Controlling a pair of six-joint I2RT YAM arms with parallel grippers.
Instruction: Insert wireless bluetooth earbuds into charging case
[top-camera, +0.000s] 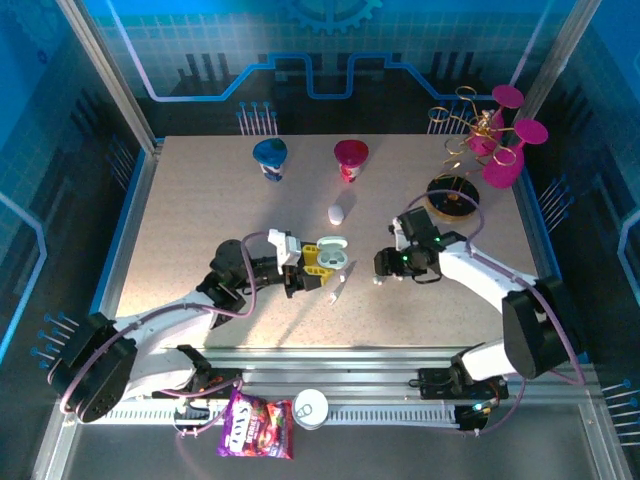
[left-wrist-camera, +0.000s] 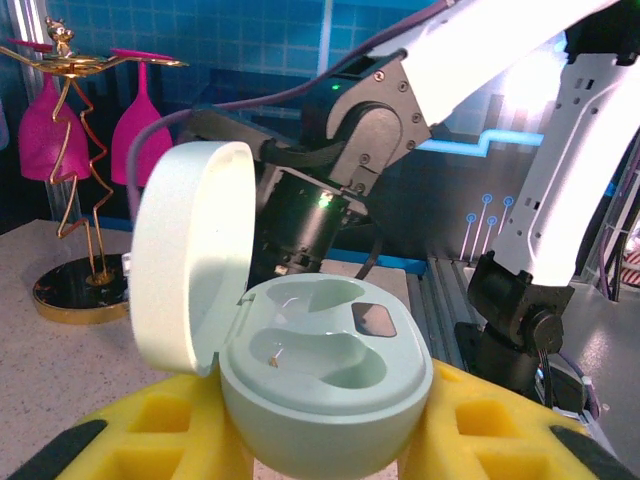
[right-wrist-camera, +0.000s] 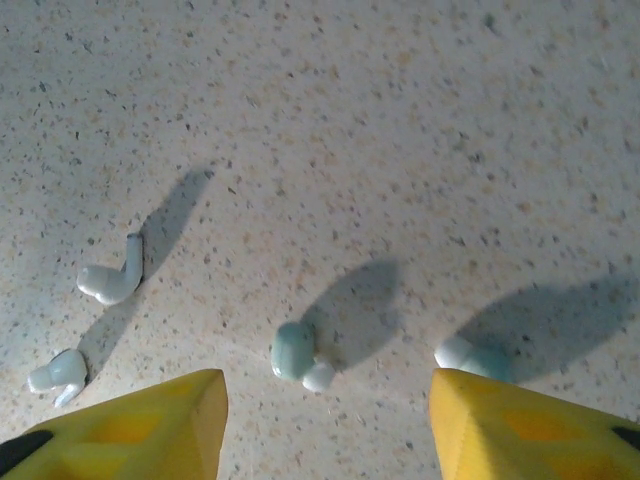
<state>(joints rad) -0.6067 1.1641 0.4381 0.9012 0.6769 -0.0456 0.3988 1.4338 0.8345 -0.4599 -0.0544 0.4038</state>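
My left gripper (top-camera: 320, 264) (left-wrist-camera: 325, 435) is shut on the mint charging case (top-camera: 332, 250) (left-wrist-camera: 325, 380), which sits between its yellow fingers (left-wrist-camera: 150, 430). The lid (left-wrist-camera: 190, 250) stands open to the back, and both wells are empty. My right gripper (top-camera: 381, 268) (right-wrist-camera: 325, 380) hangs open just above the table, its yellow fingertips (right-wrist-camera: 170, 410) wide apart. A mint earbud (right-wrist-camera: 297, 352) lies on the table between them, touched by neither. Another earbud (right-wrist-camera: 462, 354) peeks from behind the right finger. Two white earbuds (right-wrist-camera: 112, 278) (right-wrist-camera: 58, 372) lie further left.
A closed white case (top-camera: 336, 213) lies mid-table. A blue cup (top-camera: 270, 157) and a red cup (top-camera: 350, 158) stand at the back. A gold stand with magenta glasses (top-camera: 485, 140) is at the back right. A snack bag (top-camera: 255, 435) lies on the front rail.
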